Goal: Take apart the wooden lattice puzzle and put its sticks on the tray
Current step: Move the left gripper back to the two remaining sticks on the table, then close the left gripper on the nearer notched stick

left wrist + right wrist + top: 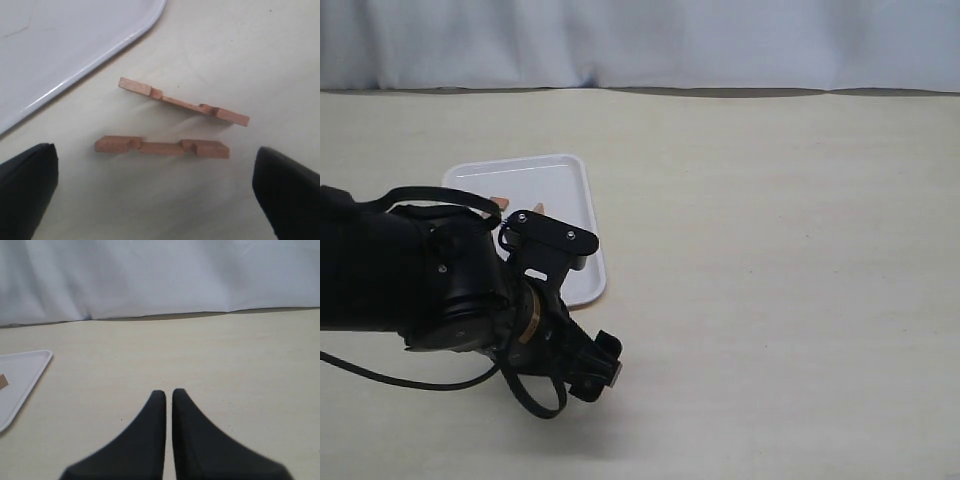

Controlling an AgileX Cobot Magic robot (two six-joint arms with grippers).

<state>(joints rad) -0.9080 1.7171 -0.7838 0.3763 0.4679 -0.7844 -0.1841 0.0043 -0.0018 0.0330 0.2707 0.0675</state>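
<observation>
No assembled lattice puzzle shows; only loose sticks do. In the left wrist view two notched reddish-brown sticks lie apart on the table, one (184,101) nearer the white tray's (60,45) rounded corner, the other (162,147) nearer my left gripper (155,192). That gripper is open, its dark fingers (25,190) wide on either side and nothing between them. In the exterior view the left arm (450,290) covers the tray's (520,175) near part; two stick ends (498,201) (538,208) peek out on the tray. My right gripper (168,395) is shut and empty, over bare table.
A white curtain (640,40) closes off the far edge of the beige table. The right wrist view catches the tray's corner (20,375) with a stick end (2,381) on it. The right arm does not show in the exterior view.
</observation>
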